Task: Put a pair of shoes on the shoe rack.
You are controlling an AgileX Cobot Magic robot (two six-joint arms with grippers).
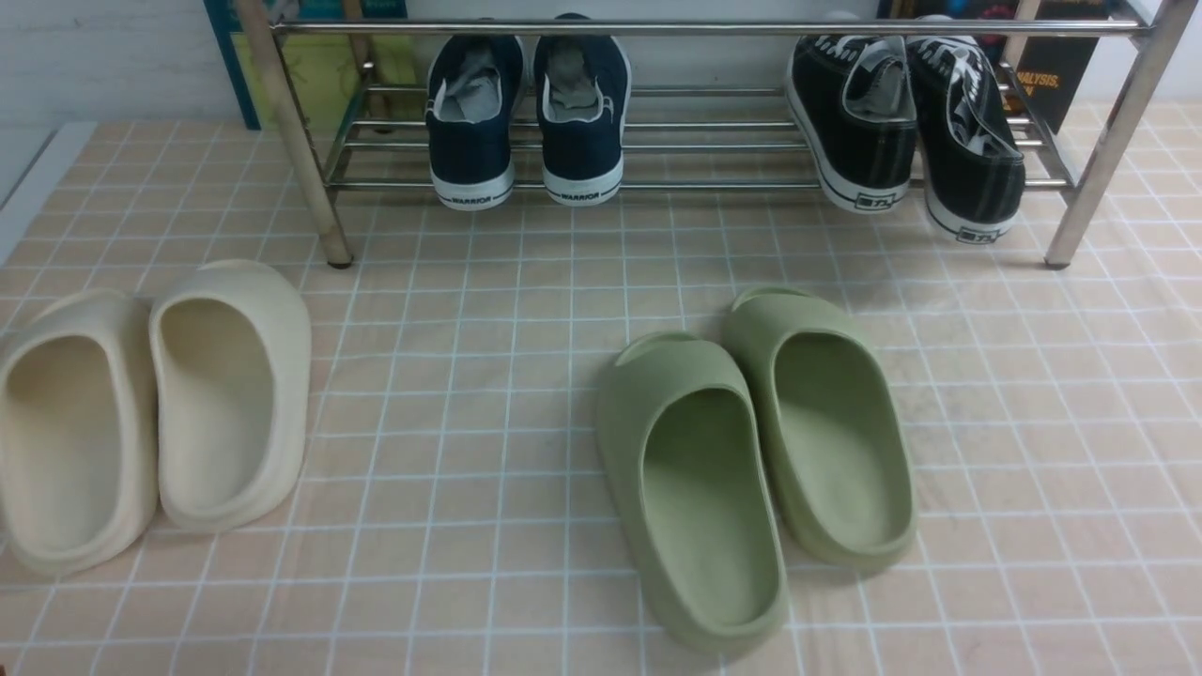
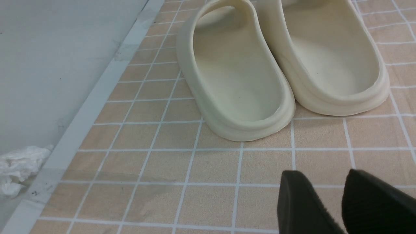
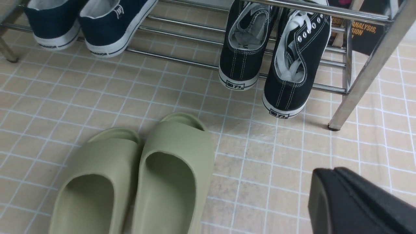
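The two black sneakers [image 1: 859, 122] [image 1: 972, 141] with white soles stand side by side, heels toward me, at the right end of the steel shoe rack [image 1: 657, 28]. The right wrist view shows the same pair [image 3: 245, 48] [image 3: 295, 65]. The outer shoe's heel sticks out past the rack's front bar [image 3: 182, 61]. My right gripper [image 3: 328, 170] is shut with nothing in it, high over the tiled mat and well short of the rack. My left gripper [image 2: 321, 174] is open and empty, just short of the cream slippers [image 2: 234, 71]. Neither gripper shows in the front view.
Navy sneakers [image 1: 526, 113] sit on the rack's left half. Olive green slippers [image 1: 751, 451] lie mid-mat and cream slippers [image 1: 150, 413] at front left. The rack's right post [image 1: 1108, 150] stands on the mat. A crumpled white cloth [image 2: 19, 165] lies off the mat's left edge.
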